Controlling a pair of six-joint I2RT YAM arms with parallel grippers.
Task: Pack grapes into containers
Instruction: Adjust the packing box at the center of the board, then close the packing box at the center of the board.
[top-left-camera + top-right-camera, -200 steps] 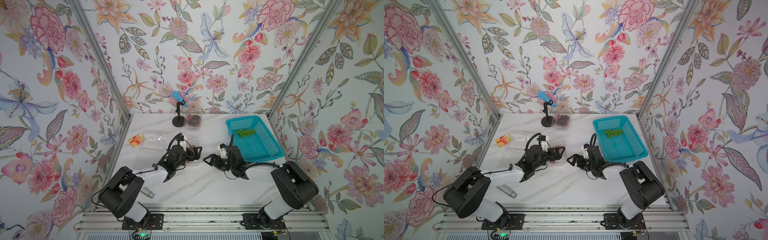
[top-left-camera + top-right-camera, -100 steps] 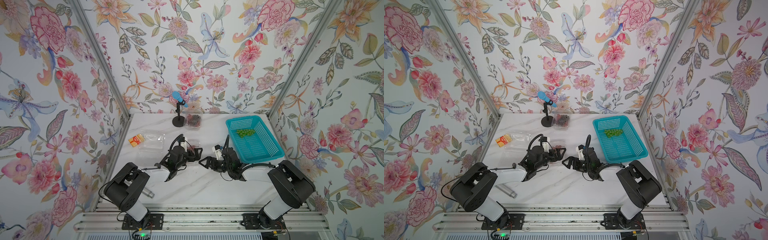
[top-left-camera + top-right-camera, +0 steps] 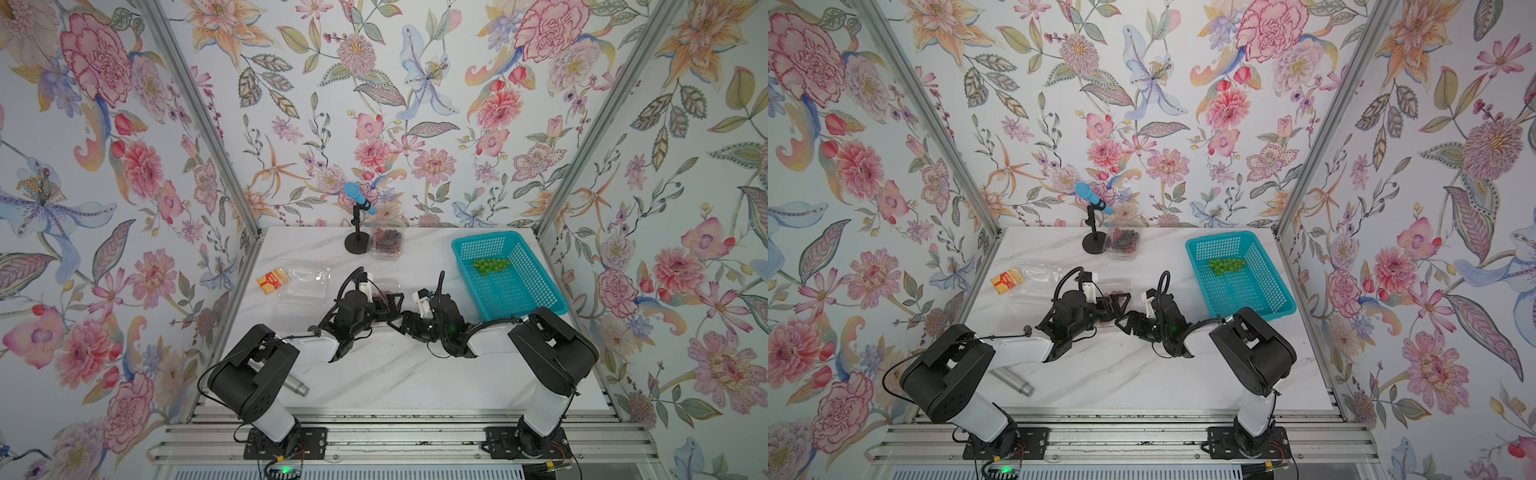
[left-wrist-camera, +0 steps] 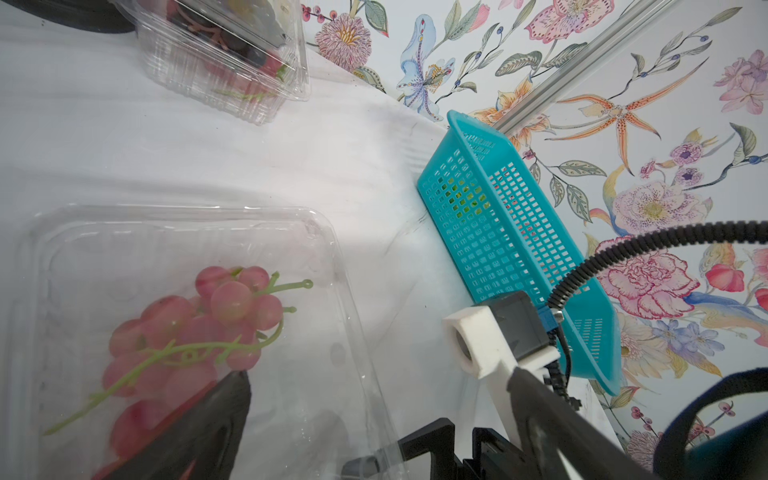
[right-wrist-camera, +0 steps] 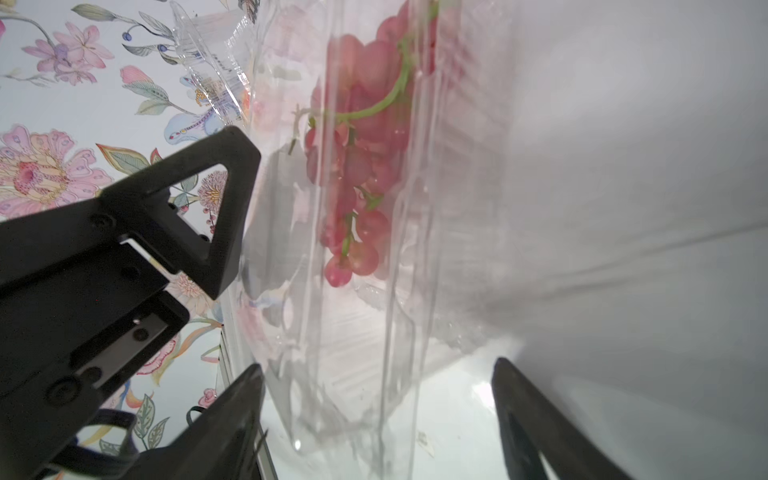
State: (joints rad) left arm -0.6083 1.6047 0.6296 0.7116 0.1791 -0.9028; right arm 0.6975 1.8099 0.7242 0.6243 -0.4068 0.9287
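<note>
1. Marble table point(image 3: 395, 374), floral walls point(image 3: 415, 104). Nearest us, a metal cylinder point(image 3: 295, 384) lies by the left base, out of play.
2. Right gripper point(image 5: 376, 374): jaws apart, straddling the near end of the mid box point(image 4: 124, 249), one jaw on the lid side and one down by the table. We can't tell if either touches plastic.
3. Risk: if we pinch off the rim, the thin plastic likely buckles or the box skids. The low jaw could also drag on the table.
4. Left gripper point(image 3: 386, 305): spread wide, holding nothing, one finger point(image 5: 232, 232) just over the lid.
5. Risk: too much push there dents the lid onto the fruit. Too little, and the box may tip under the pinch.
6. Risk: both grippers crowd one end of the box, so we could clash fingers.
7. Red grapes point(image 4: 199, 332) lie inside the mid box, beyond the right jaws and under the left finger. The lid looks down over them. Stem tips sit near a wall and might catch in the seam.
8. Farther out: empty box point(image 3: 305, 282) on the left. Green grapes point(image 3: 490, 265) are in the basket point(image 3: 536, 291) on the right, well apart from both grippers and not yet packed.
9. Farthest: far box point(image 3: 387, 257) with dark grapes point(image 3: 386, 237), just beside the mic stand point(image 3: 356, 245).
</note>
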